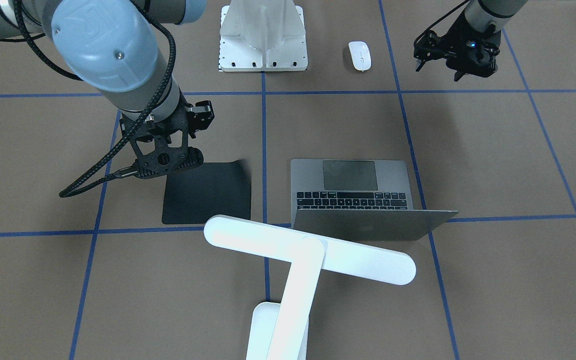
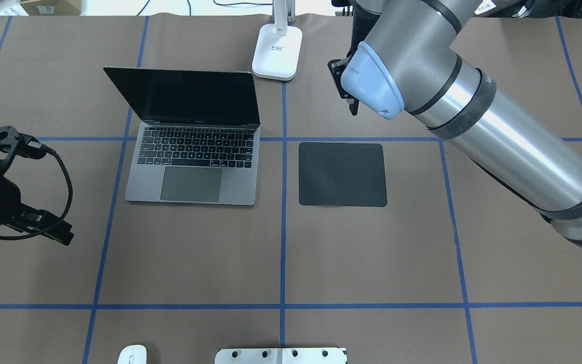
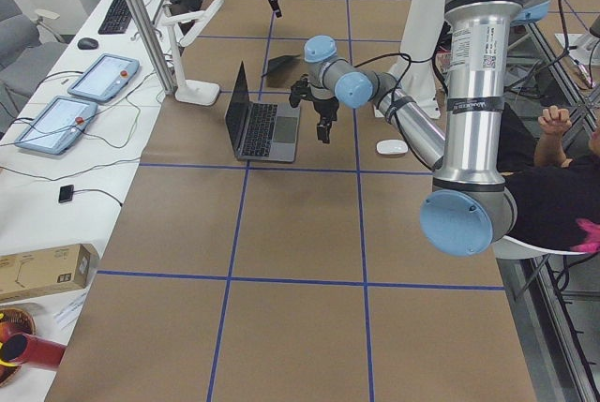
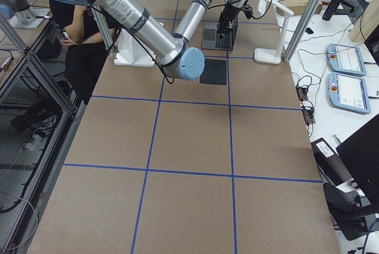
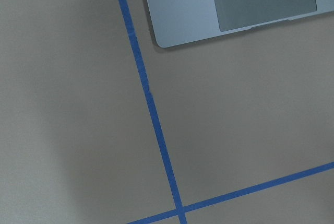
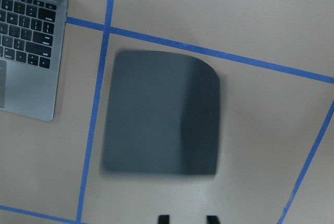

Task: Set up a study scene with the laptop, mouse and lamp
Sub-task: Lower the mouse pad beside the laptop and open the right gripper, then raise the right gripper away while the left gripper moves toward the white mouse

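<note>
Mouse [image 2: 133, 355] lies at desk [image 2: 372, 253] near edge, left of pedestal [image 2: 281, 355], long axis near-far, nearer left gripper [image 1: 448, 62] (open) than right gripper [image 6: 186, 217], which hangs released, empty, above mat [image 2: 342, 174].

Label [image 2: 277, 48] on lamp [image 2: 276, 66] base illegible; nothing readable.

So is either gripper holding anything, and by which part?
Nothing is held. The right gripper is open and empty near the black mat; the left gripper carries nothing; mouse, laptop and lamp sit untouched.
</note>
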